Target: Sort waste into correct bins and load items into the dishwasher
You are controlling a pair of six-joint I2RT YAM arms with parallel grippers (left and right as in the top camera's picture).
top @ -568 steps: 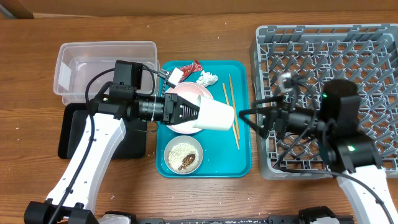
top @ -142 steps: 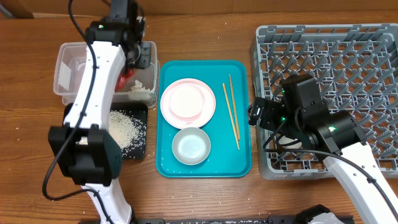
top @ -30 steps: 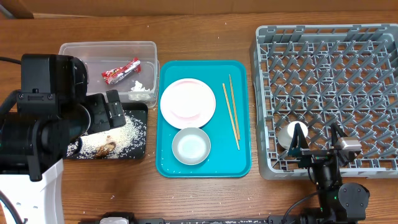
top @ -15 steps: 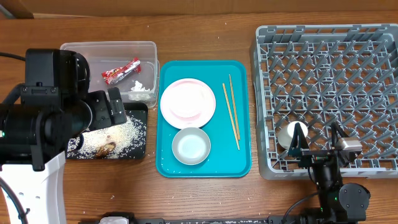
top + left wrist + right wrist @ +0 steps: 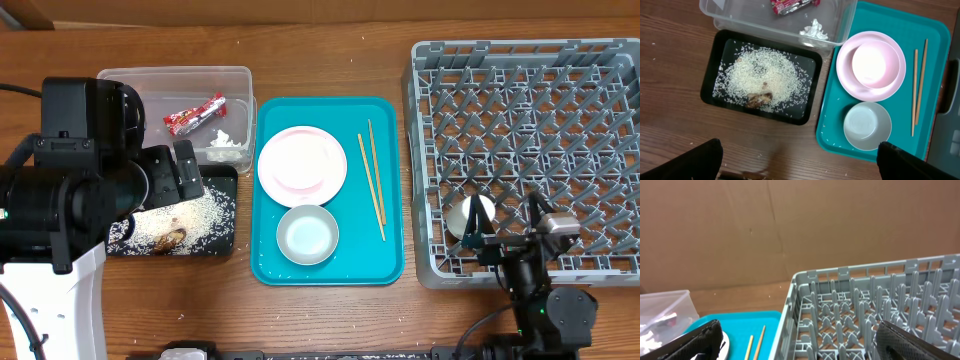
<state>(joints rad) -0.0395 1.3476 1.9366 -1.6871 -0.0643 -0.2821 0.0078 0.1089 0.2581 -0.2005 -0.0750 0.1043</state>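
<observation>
The clear tub [image 5: 120, 100] holds the red wrapper [image 5: 195, 112] and white tissue [image 5: 225, 142]. Rice with a brown scrap [image 5: 759, 99] lies in the black tray [image 5: 710, 85]. On the teal tray [image 5: 390, 260] are the pink-white plate [image 5: 302, 165], the white bowl [image 5: 307, 234] and two chopsticks [image 5: 372, 180]. A small cup [image 5: 468, 213] sits in the grey dish rack [image 5: 530, 120]. My left gripper [image 5: 800, 167] hangs open and empty high over the table by the black tray. My right gripper [image 5: 800, 347] is open and empty at the rack's near edge, beside the cup.
The left arm's bulky body [image 5: 70, 190] covers the left part of the black tray in the overhead view. A brown cardboard wall [image 5: 790, 225] stands behind the table. Loose rice grains dot the teal tray near the bowl [image 5: 867, 125].
The left arm has shifted a long way and the right gripper has moved a good way too. The left gripper has let go of the white cup.
</observation>
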